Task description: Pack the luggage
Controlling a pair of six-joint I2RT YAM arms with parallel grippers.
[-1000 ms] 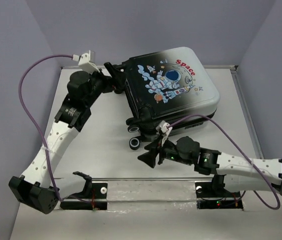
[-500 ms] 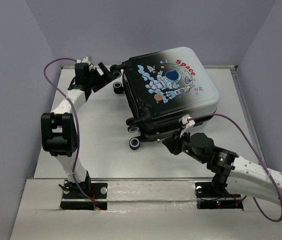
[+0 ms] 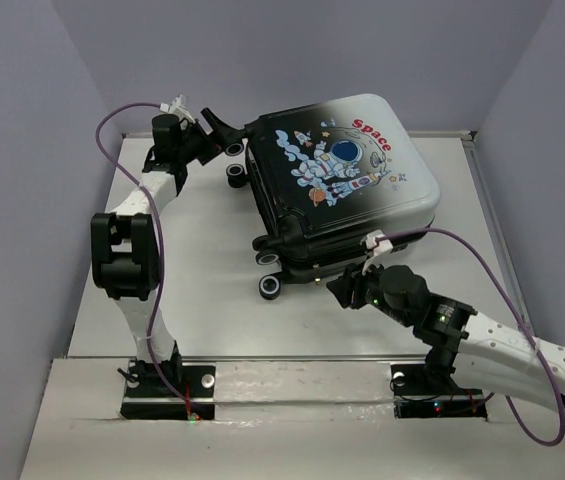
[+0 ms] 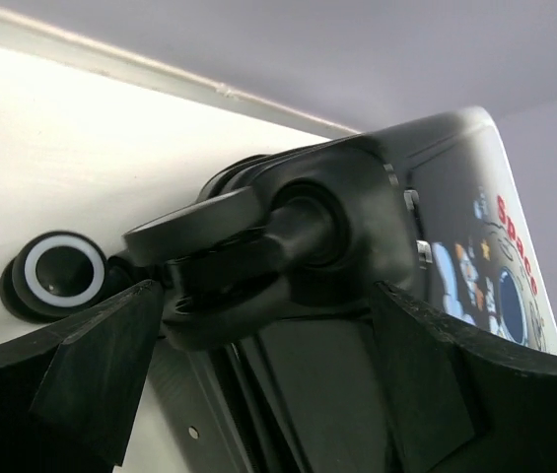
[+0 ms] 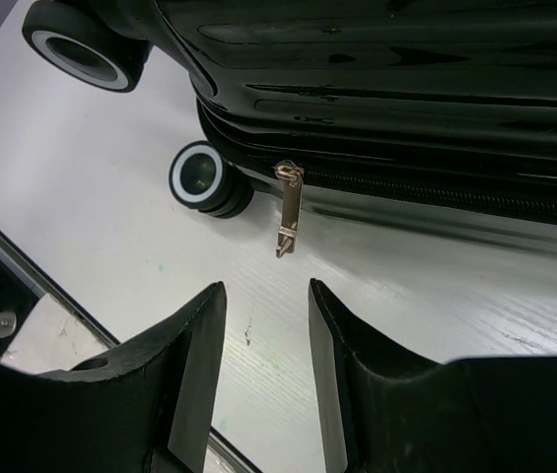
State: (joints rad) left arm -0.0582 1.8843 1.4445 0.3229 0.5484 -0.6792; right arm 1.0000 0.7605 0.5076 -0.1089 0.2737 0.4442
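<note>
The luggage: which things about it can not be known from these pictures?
- Its inside: in every view the closed shell of the luggage hides it.
- How far the zipper is closed: right wrist view, the track past the pull tab is cut off by the right edge.
- Whether the left gripper touches the wheel mount: left wrist view is too near and dark, top view too small.
</note>
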